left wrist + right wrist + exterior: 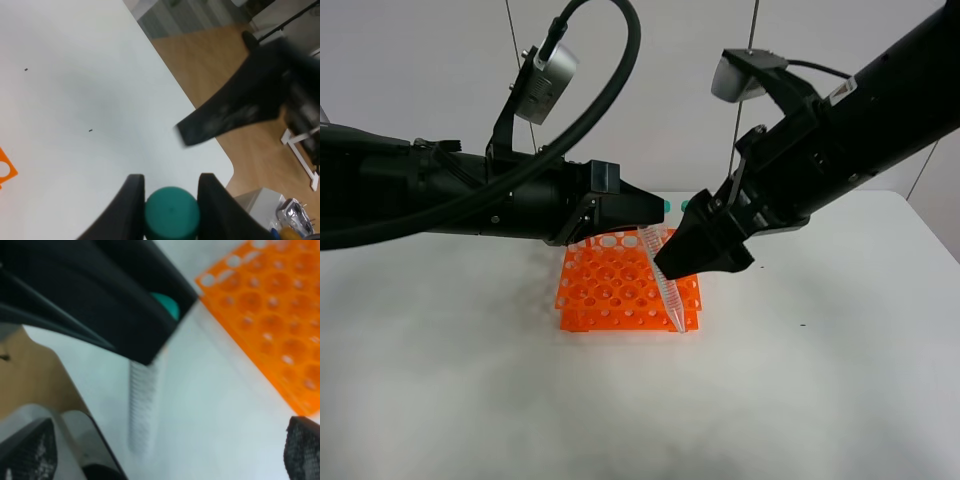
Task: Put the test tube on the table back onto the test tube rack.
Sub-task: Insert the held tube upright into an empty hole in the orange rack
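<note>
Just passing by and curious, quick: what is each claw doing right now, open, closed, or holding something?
Left gripper: closed on the test tube, at its teal cap.
Right gripper: open, holding nothing.

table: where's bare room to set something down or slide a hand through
Bare table in front of the test tube rack, and wide strips to its left and right. Crowded over the rack's right side, where both jaws and the tilted test tube meet.

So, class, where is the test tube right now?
In the high view, the test tube hangs tilted at centre, its teal cap gripped by the left pincer, tip at the rack's right front corner.
</note>
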Controlling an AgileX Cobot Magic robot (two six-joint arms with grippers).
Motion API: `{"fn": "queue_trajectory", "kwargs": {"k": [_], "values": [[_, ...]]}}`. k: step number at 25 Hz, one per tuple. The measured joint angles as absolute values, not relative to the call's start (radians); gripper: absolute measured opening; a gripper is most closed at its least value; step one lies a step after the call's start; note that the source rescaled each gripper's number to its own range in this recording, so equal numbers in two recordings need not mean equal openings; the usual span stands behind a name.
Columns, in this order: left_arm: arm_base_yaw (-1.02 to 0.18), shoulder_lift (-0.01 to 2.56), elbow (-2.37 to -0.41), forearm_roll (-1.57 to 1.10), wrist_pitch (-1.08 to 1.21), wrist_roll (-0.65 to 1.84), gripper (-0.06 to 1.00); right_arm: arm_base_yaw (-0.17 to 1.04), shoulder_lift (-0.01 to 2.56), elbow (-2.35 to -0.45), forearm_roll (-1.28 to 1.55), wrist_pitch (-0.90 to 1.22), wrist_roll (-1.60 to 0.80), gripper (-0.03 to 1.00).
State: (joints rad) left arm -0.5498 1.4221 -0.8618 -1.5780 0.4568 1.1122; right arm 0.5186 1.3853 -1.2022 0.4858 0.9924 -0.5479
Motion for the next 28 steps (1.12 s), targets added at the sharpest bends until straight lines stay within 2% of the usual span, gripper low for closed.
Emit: {"fn": "queue_trajectory", "kwargs": {"k": [4, 9, 21, 28], "values": [[-0.55, 1.422, -0.862, -1.578, 0.451, 1.112, 0.01, 0.519, 1.385, -1.284, 0.311, 1.049, -0.39, 0.99], [-0.55, 1.422, -0.862, -1.578, 0.447, 1.112, 0.01, 0.502, 1.385, -1.293, 0.116, 1.074, -0.237, 0.99], [-0.55, 1.422, -0.862, -1.578, 0.447, 1.112, 0.01, 0.145, 1.429, -1.294, 0.079, 1.096, -0.18, 1.0], [-0.55, 1.422, -0.862, -1.578, 0.447, 1.112, 0.01, 0.077, 1.428, -1.294, 0.054, 1.17, -0.103, 1.0]]}}
